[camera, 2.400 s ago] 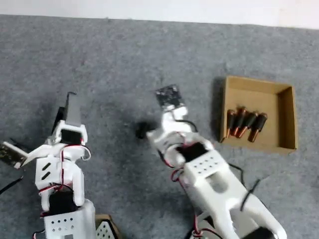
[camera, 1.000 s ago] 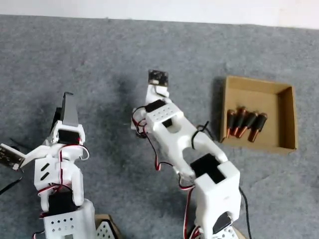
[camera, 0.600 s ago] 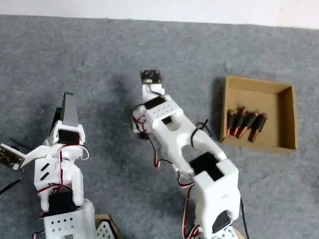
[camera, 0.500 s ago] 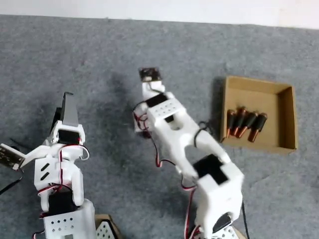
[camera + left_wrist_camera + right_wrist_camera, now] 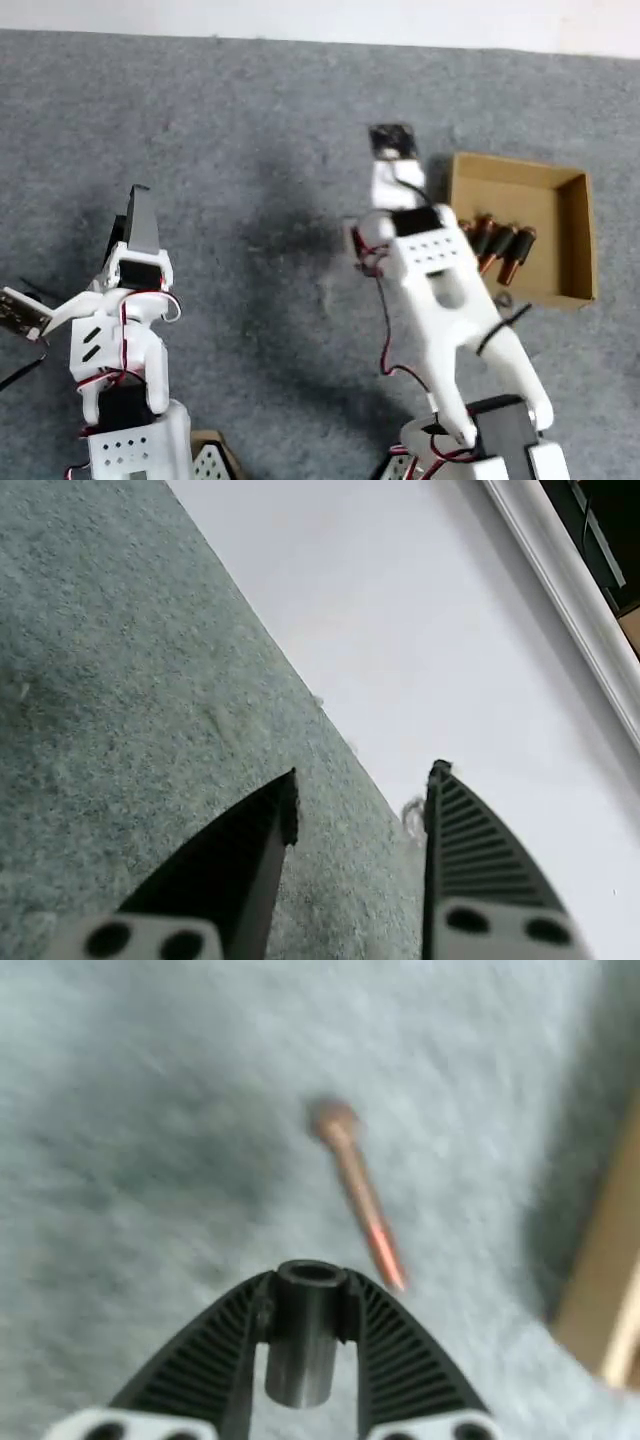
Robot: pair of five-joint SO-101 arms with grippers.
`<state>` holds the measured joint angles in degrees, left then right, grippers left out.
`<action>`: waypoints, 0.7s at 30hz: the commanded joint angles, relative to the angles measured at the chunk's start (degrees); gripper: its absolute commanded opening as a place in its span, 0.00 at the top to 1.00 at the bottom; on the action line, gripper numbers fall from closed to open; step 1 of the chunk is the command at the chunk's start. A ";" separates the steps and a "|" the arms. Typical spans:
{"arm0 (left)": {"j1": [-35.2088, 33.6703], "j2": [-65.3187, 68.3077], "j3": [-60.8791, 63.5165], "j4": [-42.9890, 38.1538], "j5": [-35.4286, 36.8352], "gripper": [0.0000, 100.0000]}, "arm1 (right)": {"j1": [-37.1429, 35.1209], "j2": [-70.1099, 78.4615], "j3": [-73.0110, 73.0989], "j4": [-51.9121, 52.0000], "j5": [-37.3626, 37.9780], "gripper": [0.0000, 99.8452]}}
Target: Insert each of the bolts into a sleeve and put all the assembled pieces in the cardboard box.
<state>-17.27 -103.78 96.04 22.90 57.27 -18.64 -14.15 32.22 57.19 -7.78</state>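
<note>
Swung over to the right, the right arm now sits against the brown cardboard box (image 5: 572,232). Its claw (image 5: 305,1285) is clamped on a short dark cylindrical sleeve (image 5: 298,1345), open end up. A slim copper-coloured bolt (image 5: 355,1185) lies just ahead of it on the grey felt worktop (image 5: 250,110), near the box wall. Assembled copper-and-black pieces (image 5: 512,255) lie side by side inside the box. Well apart, the left claw (image 5: 363,780) hangs open over the felt, facing a plain white wall (image 5: 400,600).
</note>
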 commanded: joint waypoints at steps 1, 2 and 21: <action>1.01 -0.75 0.31 -1.05 0.44 0.80 | 2.95 -1.80 4.00 -0.92 1.23 1.00; 1.01 -0.75 0.31 -1.05 0.44 0.80 | 2.95 -0.84 5.14 -1.54 2.81 1.00; 1.10 -0.75 0.31 -1.05 0.44 0.80 | -1.01 19.03 7.52 -0.04 6.15 0.99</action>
<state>-16.92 -103.78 96.04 22.90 57.36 -18.90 2.64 39.08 57.10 -1.98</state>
